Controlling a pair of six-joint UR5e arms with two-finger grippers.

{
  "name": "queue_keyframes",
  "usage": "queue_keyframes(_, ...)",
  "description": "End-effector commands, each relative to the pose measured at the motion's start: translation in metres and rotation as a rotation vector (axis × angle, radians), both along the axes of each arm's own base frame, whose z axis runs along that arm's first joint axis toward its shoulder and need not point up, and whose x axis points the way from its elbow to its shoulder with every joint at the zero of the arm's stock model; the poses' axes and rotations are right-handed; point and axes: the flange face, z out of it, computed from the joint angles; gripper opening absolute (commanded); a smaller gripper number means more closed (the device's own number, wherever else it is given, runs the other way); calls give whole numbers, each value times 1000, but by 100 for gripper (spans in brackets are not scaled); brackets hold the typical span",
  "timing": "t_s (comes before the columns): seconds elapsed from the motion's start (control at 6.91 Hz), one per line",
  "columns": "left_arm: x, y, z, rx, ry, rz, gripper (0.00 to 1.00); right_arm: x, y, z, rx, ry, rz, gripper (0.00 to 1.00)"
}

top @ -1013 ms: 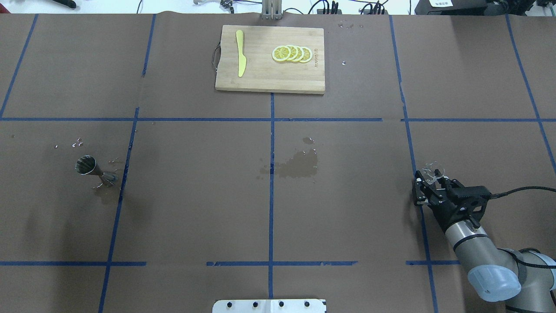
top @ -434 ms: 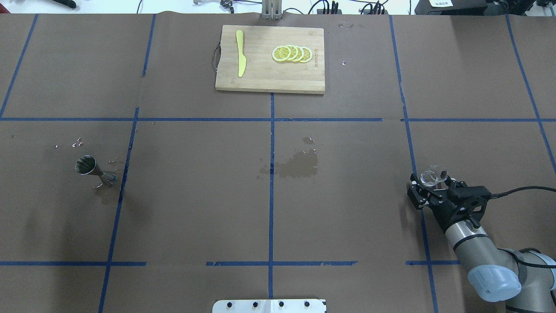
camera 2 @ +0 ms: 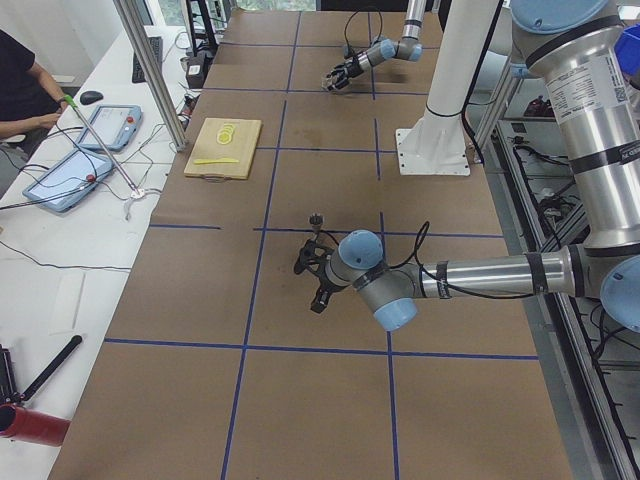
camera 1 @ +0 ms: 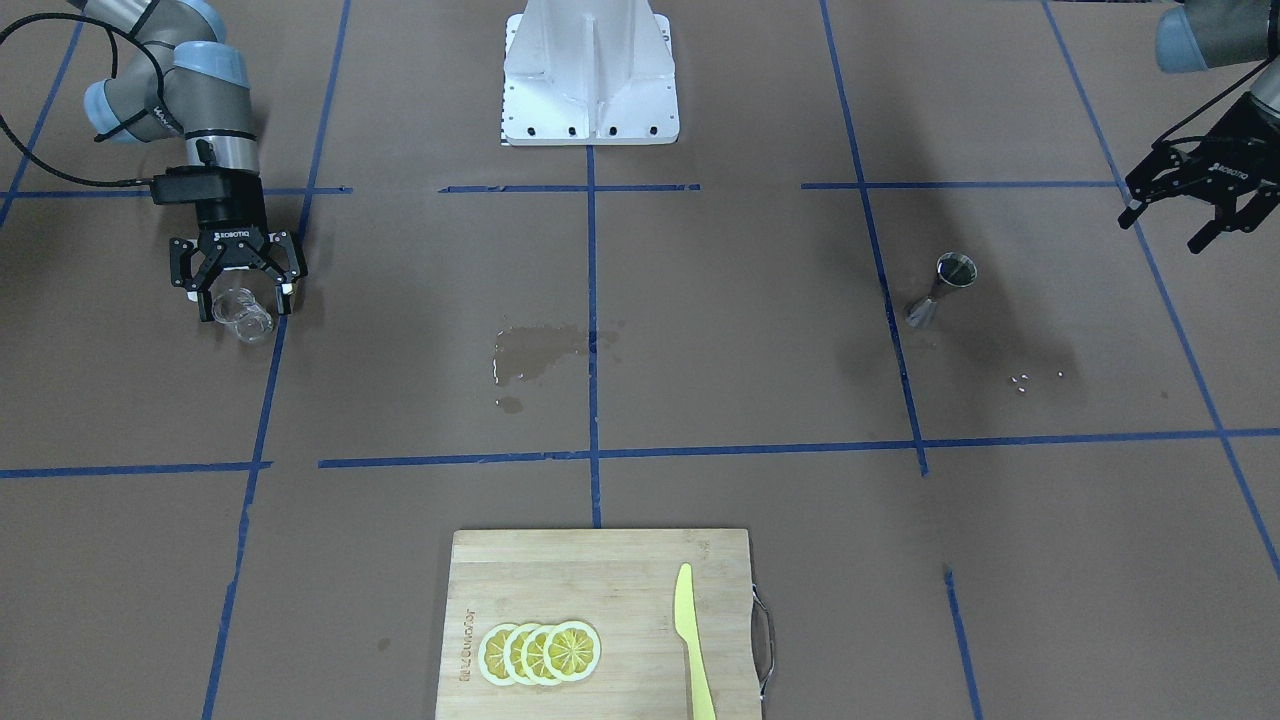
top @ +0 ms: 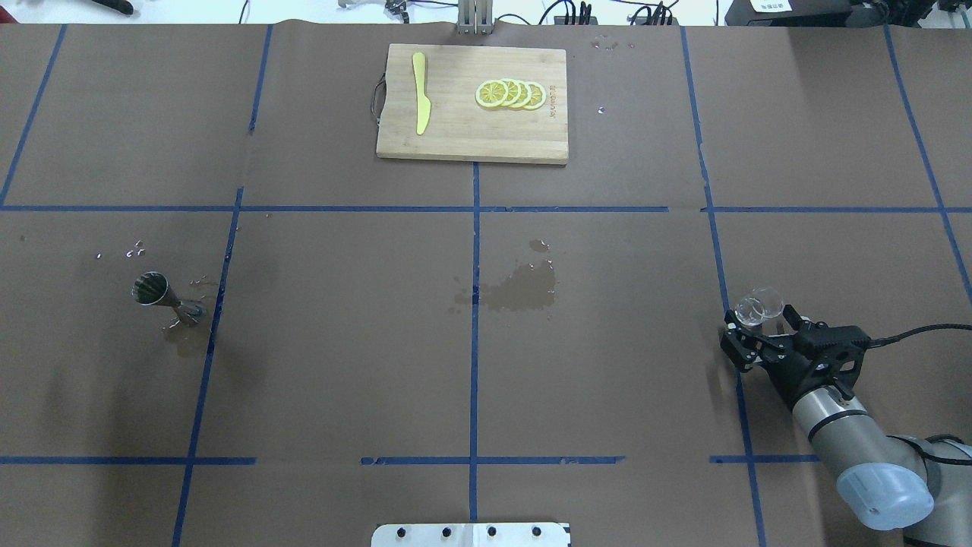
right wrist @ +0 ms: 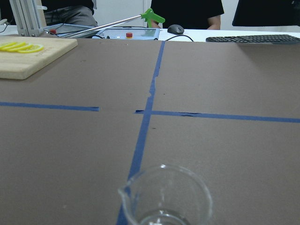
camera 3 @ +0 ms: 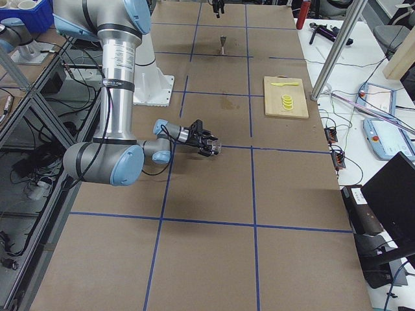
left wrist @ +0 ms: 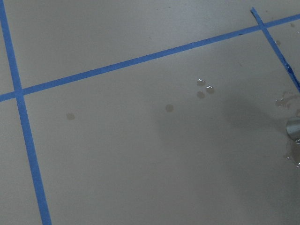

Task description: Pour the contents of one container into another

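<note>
My right gripper (camera 1: 241,297) sits at the left of the front view, fingers spread on either side of the glass cup (camera 1: 243,314); whether the pads actually touch the glass I cannot tell. In the overhead view the same gripper (top: 755,331) is at the right edge, mid-height, with the cup (top: 757,307) at its tip, just right of a blue tape line. The right wrist view shows the cup (right wrist: 165,197) upright at the bottom centre, spout on its left rim, a little liquid at the bottom.

My left gripper (camera 1: 1190,215) hangs at the upper right of the front view, fingers apart, holding nothing, well apart from the jigger (camera 1: 940,289). The jigger (top: 165,295) stands upright at the left of the overhead view, mid-height, droplets around its base.

A wet patch (top: 520,289) marks the table's (top: 342,365) centre. The cutting board (top: 471,144) at top centre carries lemon slices (top: 510,93) and a yellow knife (top: 420,91).
</note>
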Motion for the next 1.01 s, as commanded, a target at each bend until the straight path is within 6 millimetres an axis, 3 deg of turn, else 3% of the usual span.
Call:
queue_keyframes(0.0,0,0,0,-1,0,0,100,27,10,-8,-31,-68,-83,100)
queue_keyframes(0.43,0,0,1,-2,-1,0,100,60,27,-12,-119,-74,-226,100)
queue_keyframes(0.58,0,0,4,-6,-3,0,100,78,31,0,-162,-47,-266,100)
queue_keyframes(0.72,-1,1,9,-14,-9,-1,100,88,29,6,-204,-41,-299,100)
queue_keyframes(0.87,-3,5,14,-17,-18,2,100,122,9,18,-320,-61,-356,100)
